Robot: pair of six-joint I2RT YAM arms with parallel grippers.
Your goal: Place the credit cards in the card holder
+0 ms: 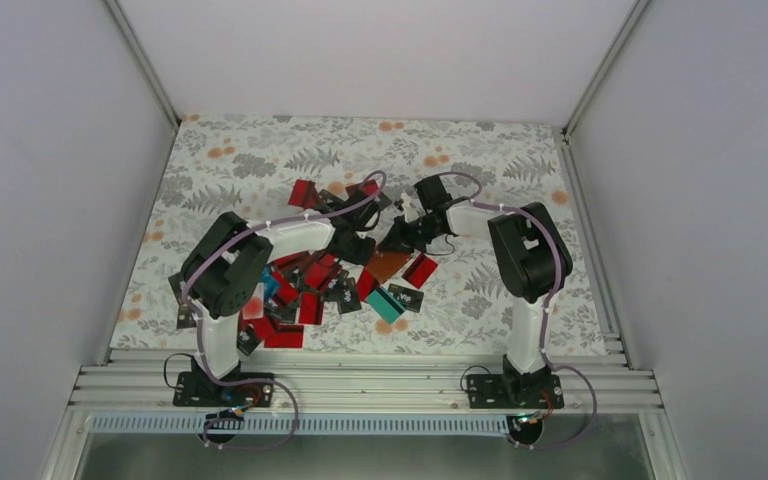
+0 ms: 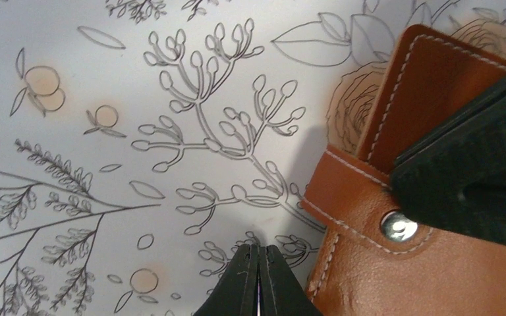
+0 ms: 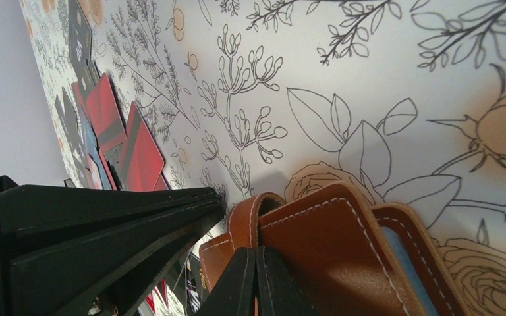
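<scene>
Opening the card holder looks like the step in hand; neither claw carries a card.

- Position: the holder lies on the tabletop, between the two claws.
- Holder state: still folded shut. Both leather covers lie together, with the snap strap wrapped over their edge.
- Axis: from above, the long axis seems to run across the tabletop, slightly skewed. The opening edge with the strap appears to face the left claw.
- Left claw: clenched on nothing, just beside the holder's stitched edge.
- Right claw: clenched at the snap strap. I cannot tell whether leather is caught between its tips.
- Credit cards: heaped beside the holder on the left arm's side. A red card lies just beside it on the other side.

To do this well, pin the covers, pull the strap open and avoid dragging the holder.
</scene>
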